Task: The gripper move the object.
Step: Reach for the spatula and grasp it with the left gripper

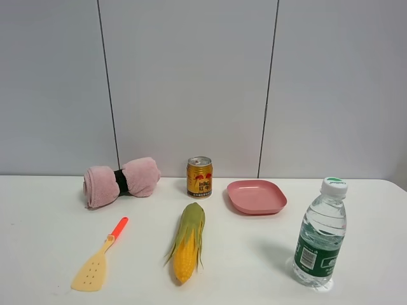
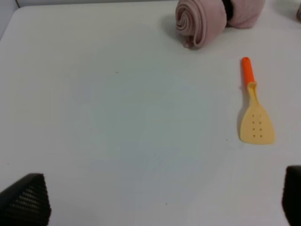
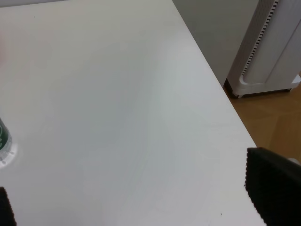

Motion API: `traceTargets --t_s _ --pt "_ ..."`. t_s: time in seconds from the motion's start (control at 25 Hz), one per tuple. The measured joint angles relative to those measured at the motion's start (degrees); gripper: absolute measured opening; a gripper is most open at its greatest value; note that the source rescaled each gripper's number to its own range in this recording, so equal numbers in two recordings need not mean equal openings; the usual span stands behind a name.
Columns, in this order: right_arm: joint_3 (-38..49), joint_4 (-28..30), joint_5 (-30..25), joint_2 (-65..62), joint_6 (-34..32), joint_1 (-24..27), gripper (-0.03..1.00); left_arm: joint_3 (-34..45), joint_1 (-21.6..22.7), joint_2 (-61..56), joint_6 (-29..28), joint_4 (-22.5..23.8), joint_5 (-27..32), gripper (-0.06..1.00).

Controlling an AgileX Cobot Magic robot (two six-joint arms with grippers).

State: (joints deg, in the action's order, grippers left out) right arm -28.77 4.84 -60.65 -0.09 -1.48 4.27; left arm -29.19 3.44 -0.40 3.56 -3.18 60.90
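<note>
The pale-yellow spatula (image 1: 95, 262) with a perforated blade and orange-red handle lies flat on the white table (image 1: 51, 235) at the front left. It also shows in the left wrist view (image 2: 255, 113), blade toward the camera. My left gripper (image 2: 160, 205) is open and empty, well short of the spatula, with the spatula nearer one black fingertip (image 2: 292, 193). My right gripper (image 3: 138, 205) is open and empty over bare table near the right edge. Neither arm shows in the exterior high view.
A rolled pink towel (image 1: 121, 180) lies behind the spatula. A corn cob (image 1: 187, 241), a gold can (image 1: 199, 177), a pink plate (image 1: 256, 196) and a water bottle (image 1: 321, 234) stand to the right. The table edge (image 3: 221, 99) drops to floor and a white appliance (image 3: 270, 52).
</note>
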Motion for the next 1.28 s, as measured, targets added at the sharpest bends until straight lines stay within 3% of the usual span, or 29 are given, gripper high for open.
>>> traceTargets --t_s 0.92,1.28 --pt "0.0 0.0 0.0 0.0 0.0 0.0 1.0 -1.04 0.0 0.57 0.0 -1.52 -0.29 1.0" --pt "0.0 0.0 0.0 0.0 0.0 0.0 1.0 -11.39 0.0 19.85 -0.51 -4.06 3.1 1.0"
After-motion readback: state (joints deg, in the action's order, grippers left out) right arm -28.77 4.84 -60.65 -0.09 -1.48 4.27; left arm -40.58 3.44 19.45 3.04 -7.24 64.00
